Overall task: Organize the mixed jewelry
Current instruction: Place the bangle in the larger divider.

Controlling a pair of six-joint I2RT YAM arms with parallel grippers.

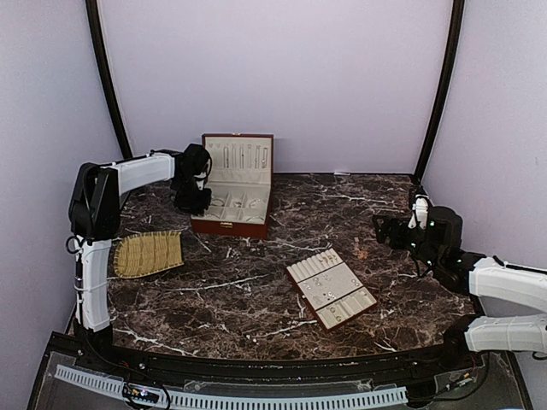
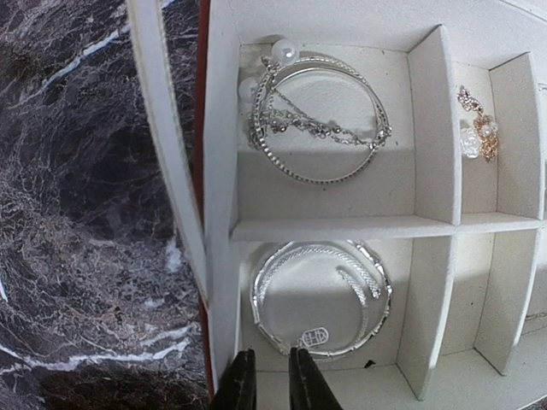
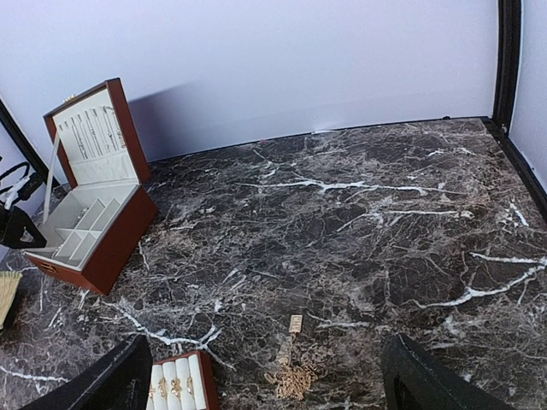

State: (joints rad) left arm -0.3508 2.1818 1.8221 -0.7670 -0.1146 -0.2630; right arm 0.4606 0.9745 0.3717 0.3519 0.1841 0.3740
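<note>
From above, your left gripper (image 1: pixel 193 202) hangs at the left edge of the open red-brown box (image 1: pixel 232 224). The woven mat (image 1: pixel 148 254) lies beside that arm, the slotted tray (image 1: pixel 331 286) mid-table between both arms.

In the left wrist view its fingers (image 2: pixel 242 389) stand barely parted, nothing between them, at the edge of a compartment holding silvery bangles (image 2: pixel 320 299). A divider (image 2: pixel 342 227) separates these from more hoops (image 2: pixel 316 115).

In the right wrist view your right gripper (image 3: pixel 269 367) gapes wide, empty, over a small chain heap (image 3: pixel 295 380) on the marble table (image 3: pixel 385 222).

Left arm (image 1: pixel 141 171), right arm (image 1: pixel 513 282) — white shells, black joints, black cables.
</note>
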